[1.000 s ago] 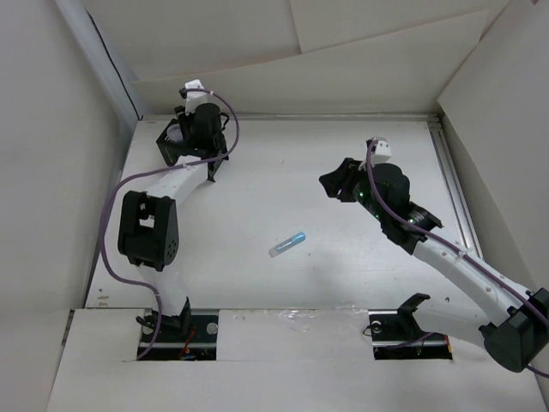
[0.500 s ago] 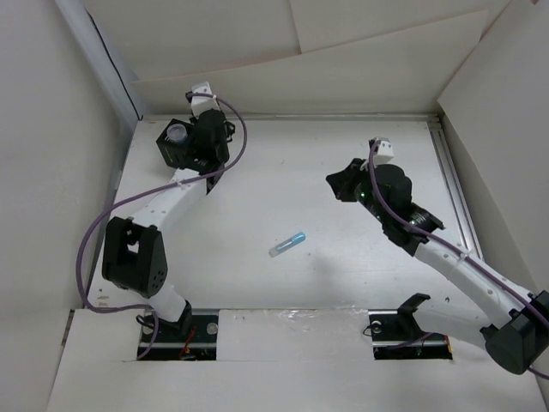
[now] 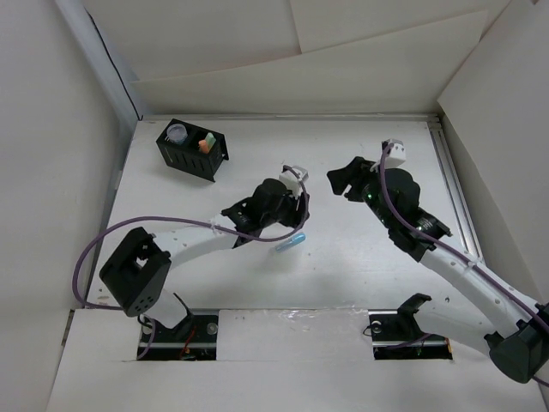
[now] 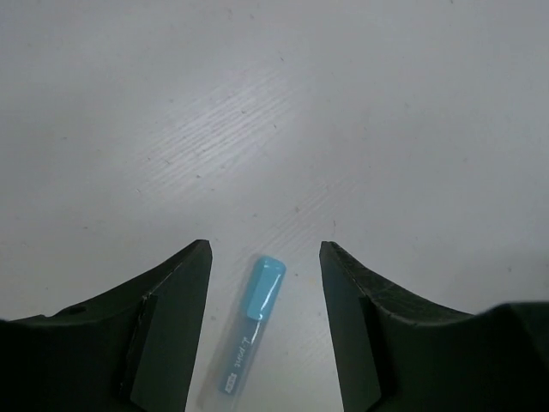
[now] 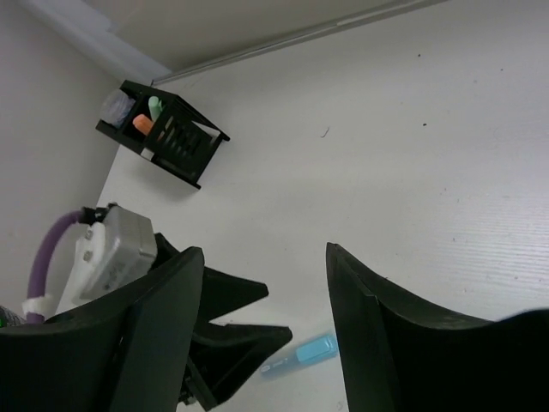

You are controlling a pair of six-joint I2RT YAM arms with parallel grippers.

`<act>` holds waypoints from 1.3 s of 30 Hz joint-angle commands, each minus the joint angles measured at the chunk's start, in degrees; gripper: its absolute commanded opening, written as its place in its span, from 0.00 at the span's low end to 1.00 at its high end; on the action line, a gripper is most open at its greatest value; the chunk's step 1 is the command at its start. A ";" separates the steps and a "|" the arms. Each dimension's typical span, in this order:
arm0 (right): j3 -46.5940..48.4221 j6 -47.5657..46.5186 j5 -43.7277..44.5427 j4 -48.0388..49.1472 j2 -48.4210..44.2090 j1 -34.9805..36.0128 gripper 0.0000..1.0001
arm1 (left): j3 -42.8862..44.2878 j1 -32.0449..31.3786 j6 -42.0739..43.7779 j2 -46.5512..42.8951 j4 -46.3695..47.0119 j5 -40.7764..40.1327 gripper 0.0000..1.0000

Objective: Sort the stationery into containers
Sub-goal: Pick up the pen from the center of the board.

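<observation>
Blue highlighter [image 4: 249, 326], partly hidden from above, lies on the table below left end effector's [image 4: 264, 251] spread jaws.

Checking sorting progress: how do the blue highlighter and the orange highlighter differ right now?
The blue highlighter lies flat on the table, below the open left tool; the orange highlighter stands in a compartment of the black organiser. The blue one shows its full length; the orange one shows only its top end. Both are short highlighter pens, and neither is gripped.
</observation>
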 commanded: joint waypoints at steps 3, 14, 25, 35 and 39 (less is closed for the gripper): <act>0.19 0.05 1.31 1.92 -0.81 -0.83 0.67 | -1.46 -2.43 2.76 1.19 -3.93 2.85 0.52; -0.34 1.10 0.79 1.92 -2.21 -2.50 0.68 | -0.95 -10.16 4.52 8.91 -9.38 -1.36 0.53; -0.34 1.11 -0.97 1.92 -2.22 -2.51 0.68 | 0.90 -10.17 5.04 10.25 -6.76 -5.16 0.48; -0.34 1.11 -1.50 1.92 -2.22 -2.51 0.68 | 1.33 -10.17 4.52 6.72 -4.56 -8.48 0.46; -0.34 1.11 -1.50 1.92 -2.74 -2.51 0.68 | 4.41 -10.17 5.04 11.37 -5.08 -11.30 0.46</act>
